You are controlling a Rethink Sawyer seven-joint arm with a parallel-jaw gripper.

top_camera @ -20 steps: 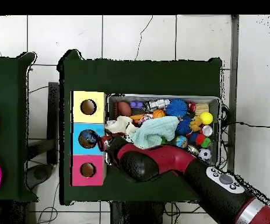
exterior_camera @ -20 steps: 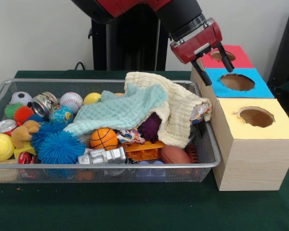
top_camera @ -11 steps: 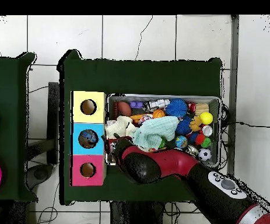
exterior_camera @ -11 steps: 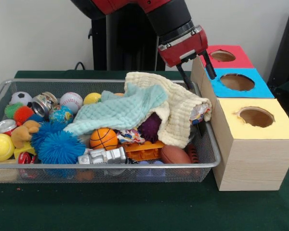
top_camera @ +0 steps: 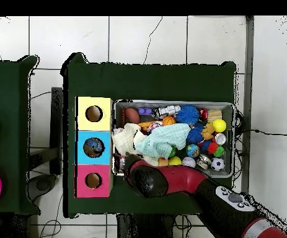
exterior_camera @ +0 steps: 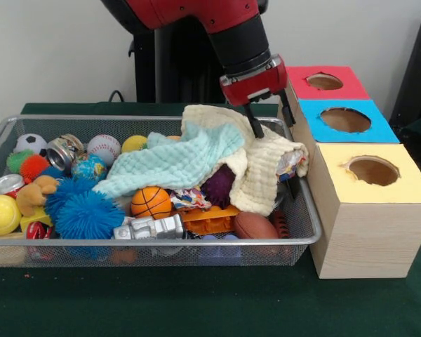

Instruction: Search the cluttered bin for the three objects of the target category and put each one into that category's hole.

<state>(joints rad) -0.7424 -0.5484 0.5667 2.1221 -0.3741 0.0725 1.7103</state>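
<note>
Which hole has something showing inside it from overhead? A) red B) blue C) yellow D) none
B: in the overhead view the blue hole shows a bluish object inside, while the yellow hole and red hole look plain dark brown.

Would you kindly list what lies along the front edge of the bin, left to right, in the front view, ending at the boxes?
Yellow ball → blue spiky ball → silver toy → orange block → brown football → yellow-topped box.
</note>
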